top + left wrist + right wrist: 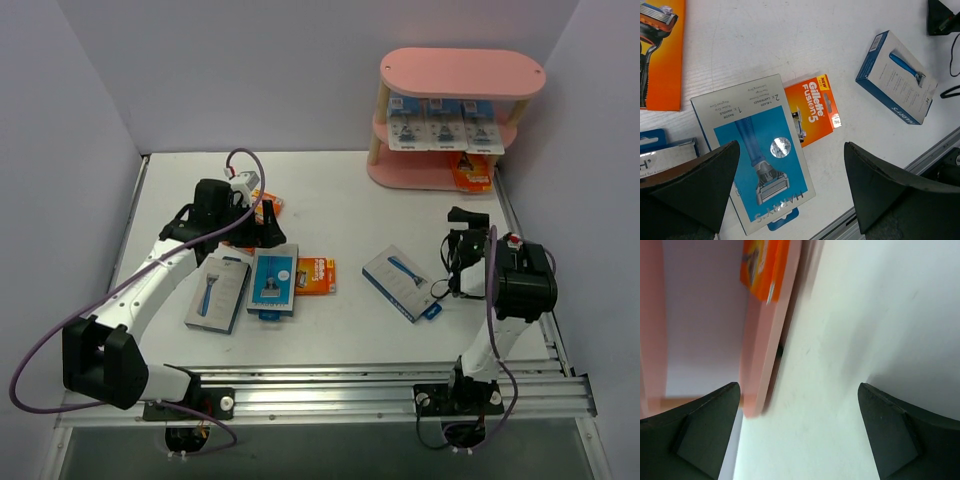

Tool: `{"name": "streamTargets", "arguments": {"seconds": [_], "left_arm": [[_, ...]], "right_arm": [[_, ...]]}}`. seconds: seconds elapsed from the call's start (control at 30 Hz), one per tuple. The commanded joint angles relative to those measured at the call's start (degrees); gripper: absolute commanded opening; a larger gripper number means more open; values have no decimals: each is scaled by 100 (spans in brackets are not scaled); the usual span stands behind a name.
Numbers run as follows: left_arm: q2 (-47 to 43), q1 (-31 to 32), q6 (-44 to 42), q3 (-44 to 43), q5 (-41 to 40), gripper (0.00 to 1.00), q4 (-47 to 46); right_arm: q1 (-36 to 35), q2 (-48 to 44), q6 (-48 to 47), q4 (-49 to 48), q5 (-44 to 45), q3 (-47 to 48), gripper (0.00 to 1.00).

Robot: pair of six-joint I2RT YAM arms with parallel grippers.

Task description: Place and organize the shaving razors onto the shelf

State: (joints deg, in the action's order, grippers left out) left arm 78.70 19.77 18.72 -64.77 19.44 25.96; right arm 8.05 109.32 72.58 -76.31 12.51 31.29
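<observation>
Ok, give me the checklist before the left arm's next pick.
1. Left pincer open, empty: ok.
2. Right pincer open, empty: ok.
3. Harry's box lies below the left pincer: ok.
4. That box free of neighbours: not ok, orange Fusion5 box abuts it.
5. Room on shelf top board: ok.
6. Lone box near the right arm unobstructed: ok.

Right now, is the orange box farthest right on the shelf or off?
On: the orange box is on the shelf's bottom board.
</observation>
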Motion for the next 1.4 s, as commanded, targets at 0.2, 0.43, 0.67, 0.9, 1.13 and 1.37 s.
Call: {"name": "streamTargets", "arguments": {"seconds": [0.2,0.43,0.67,0.9,1.13,1.37], "left_arm": [[-311,18,-185,-150,-686,94,-47],[-530,27,-158,-44,-1187,94,-126],[-891,27,-35,35,-1794,94,-161],[-1014,-8,167,79,-2392,94,-65],[-663,-17,176,-212,-2533,94,419],[-399,62,88,-167,-2130,94,507]], "right_arm": [[-1006,-2466,-2677,1098,-777,43,100],[-1930,-3636,-3540,3199,-381,246,100],[-2115,-3857,-4128,5333,-1179,1237,100],[-2194,-3444,-4656,6787,-1882,2750,100],[-2632,-3031,-4402,6798,-3202,2322,77],[-3643,-2618,-4059,6086,-3246,1592,47]]}}
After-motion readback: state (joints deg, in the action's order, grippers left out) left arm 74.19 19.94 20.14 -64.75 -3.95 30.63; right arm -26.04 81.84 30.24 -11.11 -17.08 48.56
